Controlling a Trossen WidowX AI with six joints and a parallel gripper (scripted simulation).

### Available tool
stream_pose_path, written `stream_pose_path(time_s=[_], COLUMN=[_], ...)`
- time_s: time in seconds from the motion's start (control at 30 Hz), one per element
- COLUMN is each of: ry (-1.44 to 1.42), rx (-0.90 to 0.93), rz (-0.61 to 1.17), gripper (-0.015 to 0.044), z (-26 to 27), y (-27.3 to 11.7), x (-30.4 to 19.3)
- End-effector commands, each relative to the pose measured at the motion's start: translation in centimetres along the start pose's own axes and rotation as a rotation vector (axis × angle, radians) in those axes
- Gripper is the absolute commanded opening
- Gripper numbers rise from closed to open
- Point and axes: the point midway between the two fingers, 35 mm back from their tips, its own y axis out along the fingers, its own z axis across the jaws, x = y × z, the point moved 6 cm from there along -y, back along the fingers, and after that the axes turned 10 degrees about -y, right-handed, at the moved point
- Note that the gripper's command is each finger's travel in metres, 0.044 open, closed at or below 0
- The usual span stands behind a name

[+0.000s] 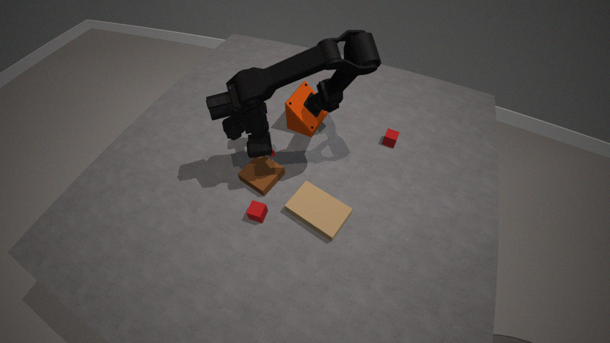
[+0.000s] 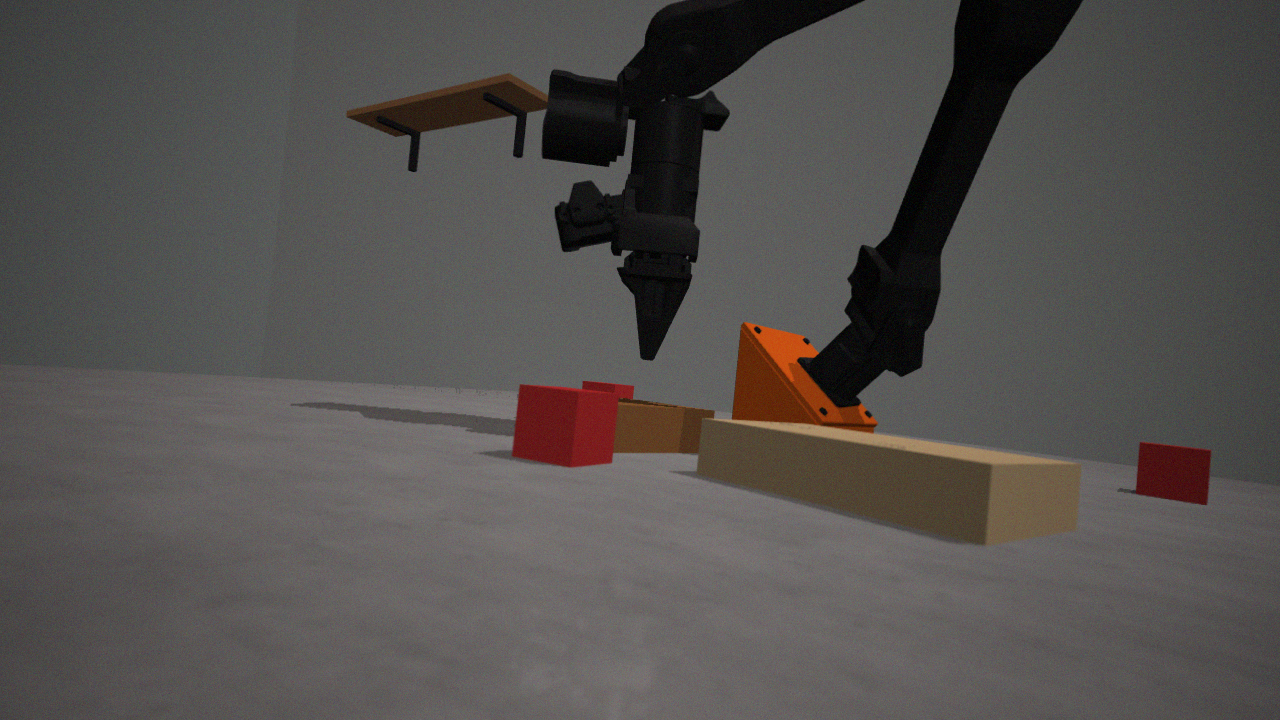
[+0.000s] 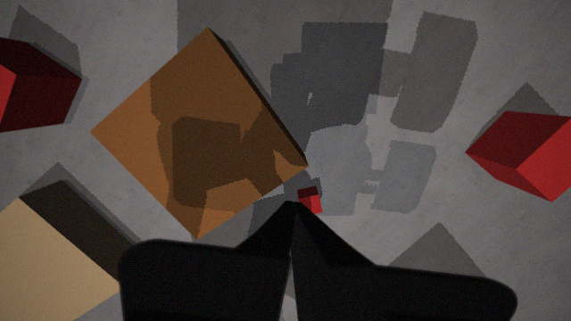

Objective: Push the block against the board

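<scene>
The square brown block [image 1: 260, 174] lies flat on the grey mat, apart from the tan board [image 1: 318, 208], which lies to its right and nearer the front. A gap of mat separates them, and their sides are not parallel. Both also show in the wrist view, the block [image 3: 196, 134] at the centre left and the board [image 3: 40, 263] at the bottom left. My gripper [image 2: 652, 344] is shut and empty. It hangs above the mat, just behind the block's far corner, with its tip [image 3: 292, 209] pointing down.
A red cube [image 1: 256, 211] sits in front of the block, left of the board. Another red cube [image 1: 390, 137] lies far right. A tiny red cube [image 3: 310, 199] lies under my fingertips. A further red cube [image 3: 526, 153] shows in the wrist view. The orange arm base [image 1: 302, 109] stands behind.
</scene>
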Motion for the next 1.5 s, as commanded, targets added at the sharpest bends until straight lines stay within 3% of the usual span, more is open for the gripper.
stream_pose_path(time_s=[0.0, 0.67, 0.87, 1.03, 1.47], ry=[0.130, 0.792, 0.798, 0.797, 0.798], rx=[-0.004, 0.002, 0.002, 0.004, 0.004], rz=[-0.009, -0.012, -0.012, -0.010, -0.011], gripper=[0.0000, 0.0000, 0.0000, 0.0000, 0.0000], z=[0.0, -0.7, -0.7, -0.7, 0.4], y=[-0.1, 0.3, 0.7, 5.9, 5.8], x=[1.3, 6.7, 6.7, 6.7, 6.2])
